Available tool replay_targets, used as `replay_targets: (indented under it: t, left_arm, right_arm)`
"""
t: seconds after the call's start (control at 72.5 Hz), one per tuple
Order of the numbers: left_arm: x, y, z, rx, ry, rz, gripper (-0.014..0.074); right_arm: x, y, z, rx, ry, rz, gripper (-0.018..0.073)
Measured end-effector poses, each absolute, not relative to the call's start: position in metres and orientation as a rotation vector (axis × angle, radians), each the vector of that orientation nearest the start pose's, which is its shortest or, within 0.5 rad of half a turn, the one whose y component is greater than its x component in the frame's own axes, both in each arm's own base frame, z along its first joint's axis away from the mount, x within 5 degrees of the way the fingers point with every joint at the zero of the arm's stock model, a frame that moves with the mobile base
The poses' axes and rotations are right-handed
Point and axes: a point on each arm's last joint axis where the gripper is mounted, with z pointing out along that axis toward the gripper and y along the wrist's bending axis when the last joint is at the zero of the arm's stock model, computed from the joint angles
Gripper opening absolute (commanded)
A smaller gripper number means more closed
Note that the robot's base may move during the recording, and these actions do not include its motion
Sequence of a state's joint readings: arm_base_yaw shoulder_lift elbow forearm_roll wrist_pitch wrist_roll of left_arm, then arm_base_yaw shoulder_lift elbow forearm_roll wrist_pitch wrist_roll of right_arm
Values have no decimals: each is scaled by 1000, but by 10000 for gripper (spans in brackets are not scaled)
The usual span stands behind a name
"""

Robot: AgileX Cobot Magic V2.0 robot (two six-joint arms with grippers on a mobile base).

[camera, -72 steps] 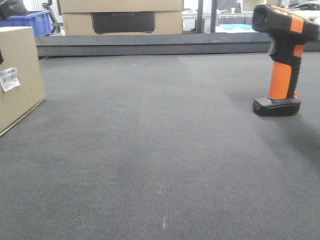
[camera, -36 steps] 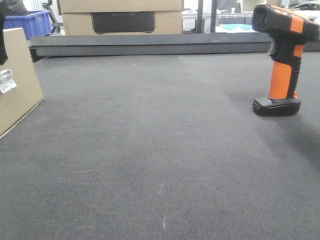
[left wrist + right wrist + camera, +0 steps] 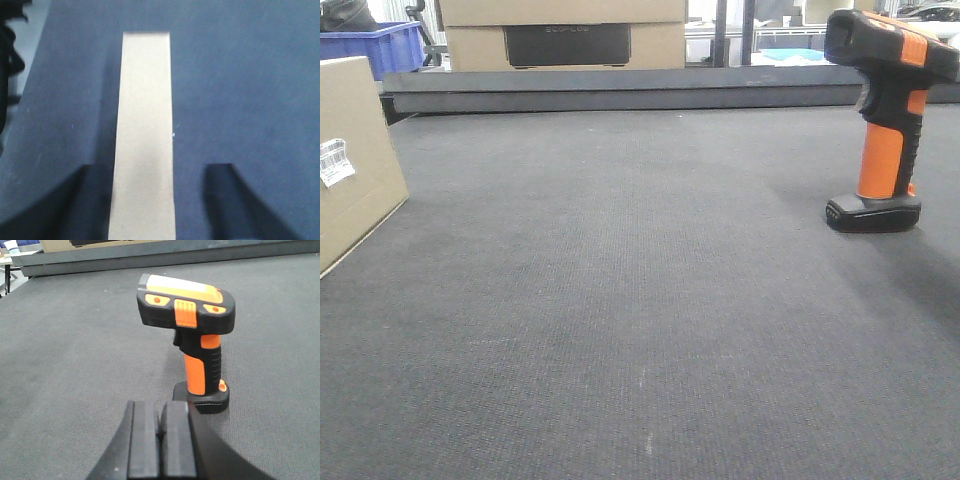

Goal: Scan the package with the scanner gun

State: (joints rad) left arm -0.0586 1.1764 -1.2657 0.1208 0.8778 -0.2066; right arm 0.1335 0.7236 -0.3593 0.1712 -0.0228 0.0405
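Observation:
The package (image 3: 360, 170), a plain brown box with a small white label (image 3: 334, 161), stands on edge at the far left of the front view. From the left wrist camera I see its narrow top edge (image 3: 145, 125) as a pale strip running between the fingers of my left gripper (image 3: 157, 169). That gripper is open and straddles the box, with a wide gap on the right side. The scanner gun (image 3: 886, 120) stands upright on its black foot at the right. My right gripper (image 3: 161, 412) is shut and empty, just short of the scanner gun (image 3: 192, 315).
A larger tan box with a dark panel (image 3: 565, 42) and a blue bin (image 3: 385, 45) sit beyond a dark raised ledge (image 3: 620, 92) at the far edge of the grey mat (image 3: 620, 300). Neither arm shows in the front view.
The dark part of my left gripper at the package's top left has left the front view. The package shifted slightly left and now stands a little tilted. The scanner gun has not moved.

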Motion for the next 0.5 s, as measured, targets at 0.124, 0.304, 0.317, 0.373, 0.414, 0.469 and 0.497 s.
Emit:
replay_targets:
  t: [0.124, 0.304, 0.317, 0.373, 0.414, 0.469, 0.497]
  left_arm:
    - [210, -6, 397, -120, 2134, -35, -48]
    - [176, -6, 376, -101, 1980, -69, -111]
    - [174, -6, 375, -99, 1968, -71, -111]
    - [165, -5, 370, -94, 1923, -78, -111]
    - [158, -5, 365, -93, 1904, -82, -111]
    - [146, -5, 356, -90, 1885, -85, -111]
    - [141, -4, 352, -90, 1882, -86, -111]
  right_arm:
    - [148, 20, 268, 74, 1831, 240, -167]
    - [147, 19, 269, 74, 1829, 240, -167]
    - [147, 19, 269, 74, 1828, 240, -167]
    - [146, 19, 270, 71, 1824, 240, -167]
    - [144, 19, 271, 65, 1816, 237, -167]
    - [140, 19, 273, 52, 1800, 230, -167]
    - [138, 19, 275, 44, 1791, 227, -167]
